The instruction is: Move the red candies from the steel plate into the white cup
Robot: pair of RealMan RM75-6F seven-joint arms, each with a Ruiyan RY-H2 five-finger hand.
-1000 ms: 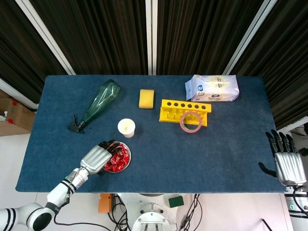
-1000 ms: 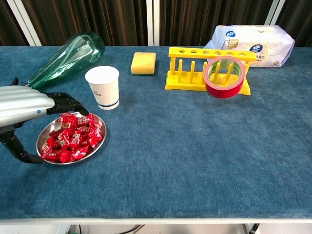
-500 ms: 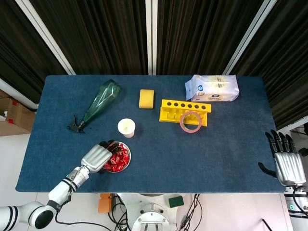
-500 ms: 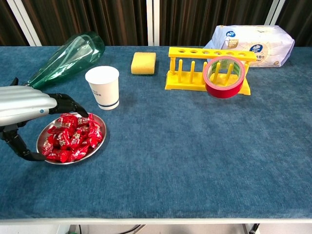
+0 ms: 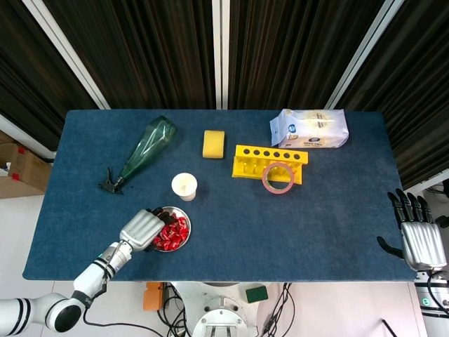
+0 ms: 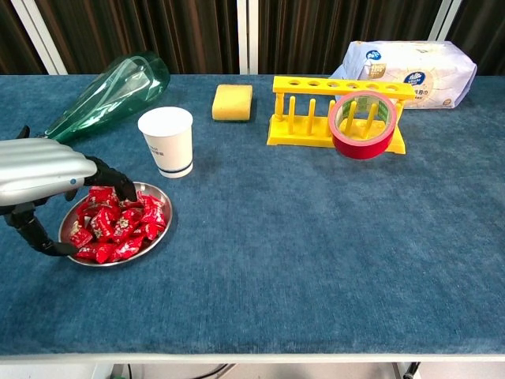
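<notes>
The left hand (image 6: 39, 178) has come down lower over the near-left side of the plate (image 6: 162, 225) than it was a moment ago, and its dark fingertips (image 6: 118, 186) now curl in among the candies (image 6: 118, 221), thumb hooked round the plate's near edge. Whether it already has a candy pinched I cannot tell; the fingers hide what is under them. My guess is that this is the grasp itself closing, so nothing has reached the cup yet and the whole heap is left to shift.

The candies lie right beneath and just beyond the fingers, piled red in the plate. Just past the fingertips, a little further out on the worktop (image 6: 300, 260), stands the cup (image 6: 166, 140), upright and apart from the plate, a short lift away.

Further off from the hand lies the green bottle (image 6: 106, 95) on its side, then the yellow sponge (image 6: 233, 102), and well away across the worktop the yellow rack (image 6: 316, 110) with the red tape roll (image 6: 361, 126) leaning on it, and the white bag (image 6: 410, 67) behind.

The right hand (image 5: 421, 239) sits idle off the near right corner, fingers straight and spread, holding nothing.
</notes>
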